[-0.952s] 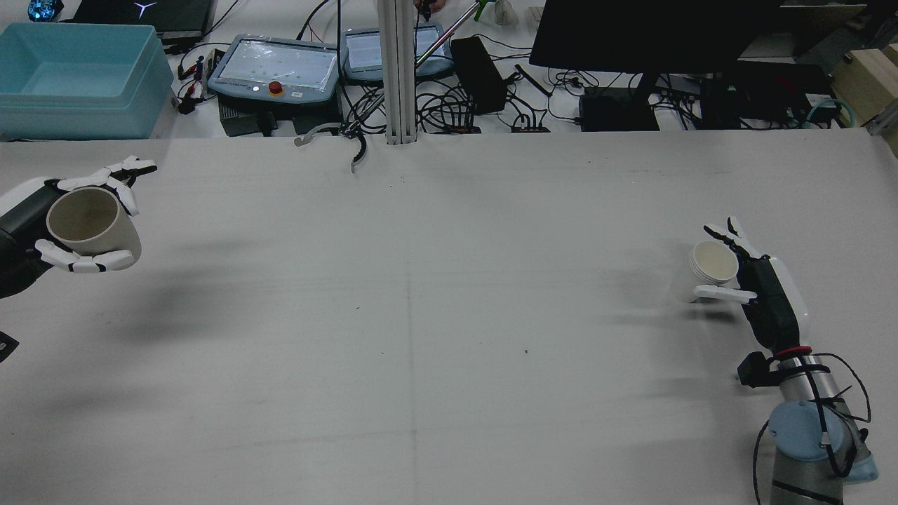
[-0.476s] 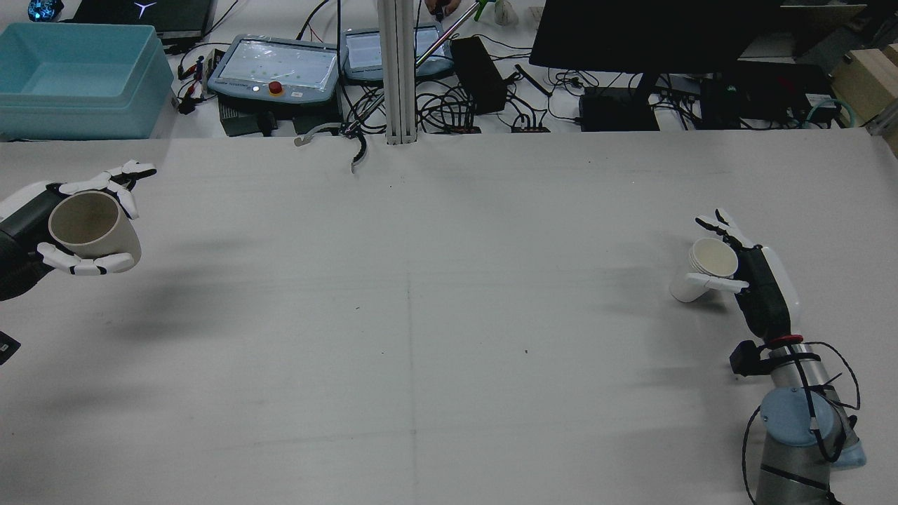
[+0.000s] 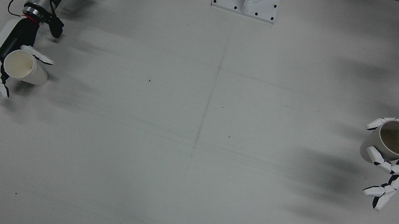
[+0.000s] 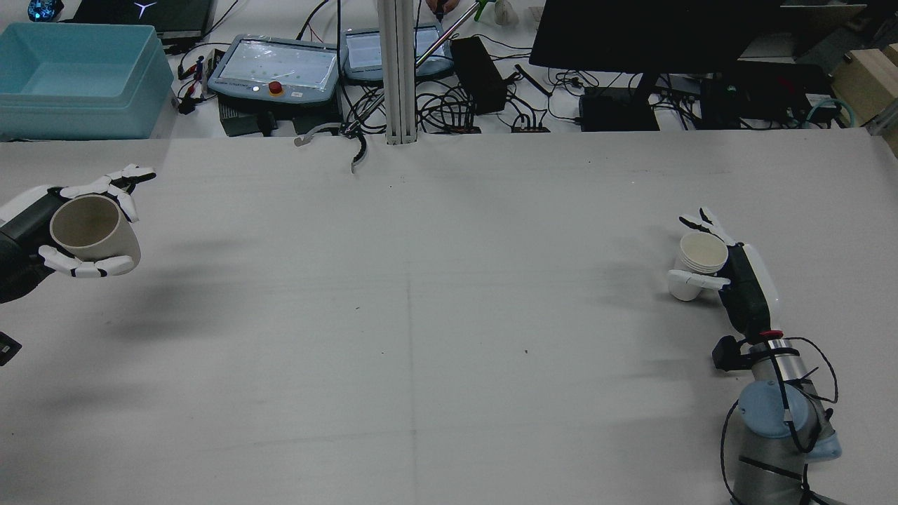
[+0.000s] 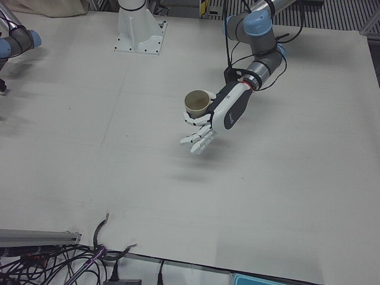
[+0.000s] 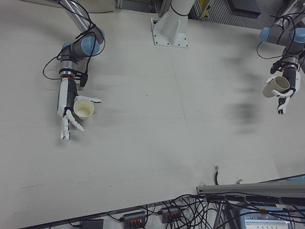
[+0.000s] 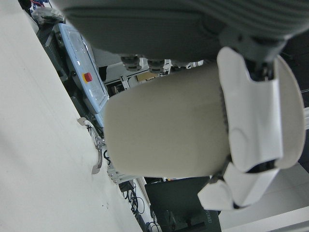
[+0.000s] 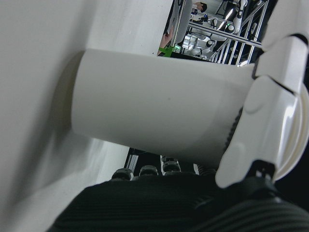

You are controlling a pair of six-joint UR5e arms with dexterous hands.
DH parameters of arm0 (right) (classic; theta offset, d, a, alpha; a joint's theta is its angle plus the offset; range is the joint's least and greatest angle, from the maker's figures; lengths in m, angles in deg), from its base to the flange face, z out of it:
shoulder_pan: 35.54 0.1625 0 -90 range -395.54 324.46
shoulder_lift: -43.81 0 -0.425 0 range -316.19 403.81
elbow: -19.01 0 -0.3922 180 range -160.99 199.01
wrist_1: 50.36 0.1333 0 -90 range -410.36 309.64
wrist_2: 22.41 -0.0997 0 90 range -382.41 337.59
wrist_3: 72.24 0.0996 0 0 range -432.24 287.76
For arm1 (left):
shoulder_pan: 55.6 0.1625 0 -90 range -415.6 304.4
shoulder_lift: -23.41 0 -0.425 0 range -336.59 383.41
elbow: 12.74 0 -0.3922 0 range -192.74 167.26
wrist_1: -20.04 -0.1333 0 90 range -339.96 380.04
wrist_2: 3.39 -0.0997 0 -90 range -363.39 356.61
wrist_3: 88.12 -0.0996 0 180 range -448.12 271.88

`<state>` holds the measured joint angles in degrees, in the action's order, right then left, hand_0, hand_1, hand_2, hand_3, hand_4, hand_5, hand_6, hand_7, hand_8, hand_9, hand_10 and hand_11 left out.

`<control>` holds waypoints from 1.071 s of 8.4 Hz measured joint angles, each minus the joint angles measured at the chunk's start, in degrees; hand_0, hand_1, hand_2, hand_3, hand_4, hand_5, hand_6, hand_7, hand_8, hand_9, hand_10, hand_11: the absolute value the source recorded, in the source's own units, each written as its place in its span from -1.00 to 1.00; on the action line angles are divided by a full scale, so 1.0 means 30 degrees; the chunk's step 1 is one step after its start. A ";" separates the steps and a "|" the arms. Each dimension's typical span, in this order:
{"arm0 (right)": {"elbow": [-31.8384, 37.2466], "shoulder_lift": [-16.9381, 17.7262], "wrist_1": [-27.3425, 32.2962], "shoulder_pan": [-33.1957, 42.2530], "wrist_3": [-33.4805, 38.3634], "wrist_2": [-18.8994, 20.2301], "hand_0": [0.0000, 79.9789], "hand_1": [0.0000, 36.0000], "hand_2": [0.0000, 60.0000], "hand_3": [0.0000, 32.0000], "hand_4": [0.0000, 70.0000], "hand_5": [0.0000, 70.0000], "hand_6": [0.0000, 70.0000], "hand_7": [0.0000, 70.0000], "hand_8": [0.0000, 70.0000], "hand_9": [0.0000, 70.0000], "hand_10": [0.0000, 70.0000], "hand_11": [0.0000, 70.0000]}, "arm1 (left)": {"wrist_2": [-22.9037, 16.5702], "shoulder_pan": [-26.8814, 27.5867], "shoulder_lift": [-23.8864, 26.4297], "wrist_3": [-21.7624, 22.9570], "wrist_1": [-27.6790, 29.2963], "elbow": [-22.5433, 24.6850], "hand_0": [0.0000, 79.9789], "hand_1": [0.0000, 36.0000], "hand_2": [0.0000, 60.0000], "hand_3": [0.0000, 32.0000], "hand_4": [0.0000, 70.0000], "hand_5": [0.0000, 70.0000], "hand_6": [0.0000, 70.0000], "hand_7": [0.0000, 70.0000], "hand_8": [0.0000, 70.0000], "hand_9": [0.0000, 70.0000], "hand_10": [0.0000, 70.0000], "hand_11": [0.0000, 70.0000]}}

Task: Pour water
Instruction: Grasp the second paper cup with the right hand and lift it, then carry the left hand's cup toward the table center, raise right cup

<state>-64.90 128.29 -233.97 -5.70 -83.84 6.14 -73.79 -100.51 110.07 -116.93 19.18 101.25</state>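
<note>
- We hold one cup in the left robot hand, the right one is still open around another cup, and the two cups are far apart, near the two opposite side edges of the table.
- The left robot hand (image 4: 42, 231) is closed around the beige cup (image 4: 91, 228); the fingers (image 3: 389, 166) wrap its wall, some other fingers stay stretched out and free.
- This cup is in the air above the table (image 4: 421, 280), close to the left edge. The shadow under it lies apart from it, so we judge it is lifted.
- Its long axis is tilted: the mouth points up and a bit toward the robot side, the bottom toward the table's middle. In the front view we look into it (image 3: 397, 139); we cannot tell if water is inside.
- The right robot hand (image 4: 744, 287) is still open around the white paper cup (image 4: 698, 263) near the right edge, one finger across its wall, the others spread out beyond the rim.
- In the right hand view the bottom of this cup (image 8: 159, 121) seems to touch the table or to be just above it; we cannot say which. Its axis is near upright, only a little leaned, with the mouth up (image 3: 21, 65).
- The relation that matters for the coming move: the white cup lies straight across the table from the beige one, well apart. We judge that the cups must first come together, mouth of one above the mouth of the other, before any tilting is useful.
- Neither robot hand is nearer to the middle of the table; both are about equally far.
</note>
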 measured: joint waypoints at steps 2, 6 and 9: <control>0.0033 -0.0253 0.0002 0.0011 -0.0047 -0.0017 0.27 -0.58 -0.43 -1.00 0.14 1.00 1.00 1.00 0.71 1.00 0.15 0.63 | -0.0001 -0.0007 0.0000 -0.0005 0.0077 -0.0117 0.37 1.00 1.00 -1.00 0.53 1.00 -0.76 -0.45 -0.94 -0.85 -0.94 -0.85; 0.0011 -0.0460 -0.0017 0.0016 -0.0332 -0.0046 0.27 0.31 1.00 -1.00 0.85 1.00 1.00 1.00 1.00 1.00 0.72 1.00 | -0.0001 -0.0009 -0.0049 0.0008 0.0333 -0.0380 0.37 1.00 1.00 -1.00 0.54 1.00 -0.75 -0.45 -0.93 -0.85 -0.94 -0.84; -0.1379 -0.0478 -0.0644 0.0532 -0.0397 -0.0008 0.35 0.35 1.00 -1.00 0.71 1.00 1.00 1.00 1.00 1.00 0.56 1.00 | -0.0133 0.0049 0.0149 -0.0109 0.0277 0.0251 0.39 1.00 1.00 -1.00 0.61 1.00 -0.71 -0.39 -0.93 -0.85 -0.94 -0.83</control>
<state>-69.03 126.85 -235.90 -4.11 -85.03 6.12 -74.19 -100.37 110.52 -117.26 20.01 102.00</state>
